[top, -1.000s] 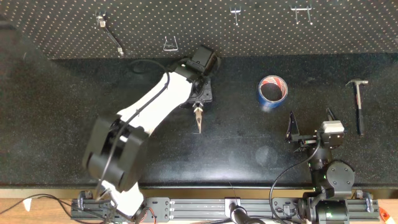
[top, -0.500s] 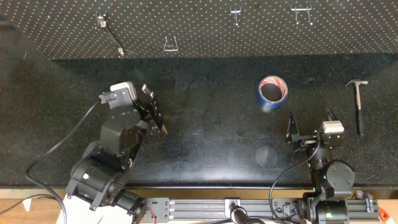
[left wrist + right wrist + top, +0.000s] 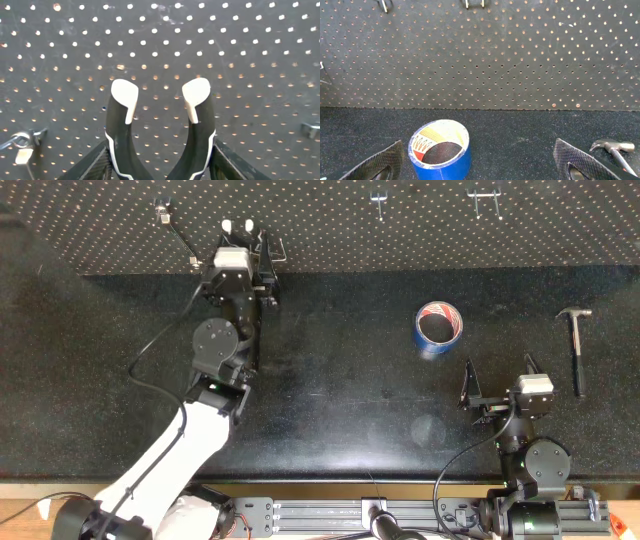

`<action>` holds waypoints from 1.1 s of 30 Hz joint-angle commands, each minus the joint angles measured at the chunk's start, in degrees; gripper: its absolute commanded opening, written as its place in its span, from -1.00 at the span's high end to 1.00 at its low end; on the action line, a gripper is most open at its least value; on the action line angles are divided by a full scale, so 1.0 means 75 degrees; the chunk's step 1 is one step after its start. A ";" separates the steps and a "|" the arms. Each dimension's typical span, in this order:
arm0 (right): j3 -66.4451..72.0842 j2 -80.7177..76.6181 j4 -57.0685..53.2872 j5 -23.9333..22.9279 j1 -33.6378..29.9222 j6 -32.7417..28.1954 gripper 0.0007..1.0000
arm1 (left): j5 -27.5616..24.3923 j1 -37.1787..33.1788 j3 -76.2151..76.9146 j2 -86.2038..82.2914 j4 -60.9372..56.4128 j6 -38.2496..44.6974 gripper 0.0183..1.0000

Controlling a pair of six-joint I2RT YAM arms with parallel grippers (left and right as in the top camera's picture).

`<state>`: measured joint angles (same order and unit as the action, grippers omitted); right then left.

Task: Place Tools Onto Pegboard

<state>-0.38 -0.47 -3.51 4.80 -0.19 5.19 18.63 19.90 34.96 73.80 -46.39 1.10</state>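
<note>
My left gripper (image 3: 245,245) is up against the pegboard (image 3: 420,230), shut on a pair of pliers (image 3: 238,227). In the left wrist view the pliers' two black handles with white tips (image 3: 125,95) stick out from the gripper (image 3: 160,162) toward the board's holes; their nose is hidden. A wire hook (image 3: 275,250) sits just right of the pliers. A hammer (image 3: 575,345) lies on the black table at the far right, and a blue tape roll (image 3: 438,327) stands left of it. My right gripper (image 3: 497,380) rests open near the front, in front of the tape roll (image 3: 440,150) and the hammer (image 3: 615,147).
A wrench (image 3: 182,240) hangs on the pegboard left of the pliers. Two bare hooks (image 3: 378,200) (image 3: 485,200) sit high on the board at the right, one bare hook (image 3: 474,4) straight ahead of the right gripper. The black table (image 3: 340,400) lies bare but for the tape roll between the arms.
The left gripper picked the pliers up from the table's middle, pulled back toward the left, then swung up to the pegboard with them. The right arm stayed still.
</note>
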 commanded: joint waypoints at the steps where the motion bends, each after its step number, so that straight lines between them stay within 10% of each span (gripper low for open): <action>1: 0.0020 0.0055 -0.0041 0.0096 0.0058 -0.0134 -0.94 | 0.0294 -0.0254 0.0125 -0.0058 -0.0323 0.0207 0.98; 33: 0.0020 0.0055 -0.0041 0.0096 0.0058 -0.0134 -0.94 | -0.1151 -0.0303 0.0125 0.1816 -0.1670 0.0087 0.98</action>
<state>-0.38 -0.47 -3.51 4.80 -0.19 5.19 11.29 17.91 35.03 87.35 -57.93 2.31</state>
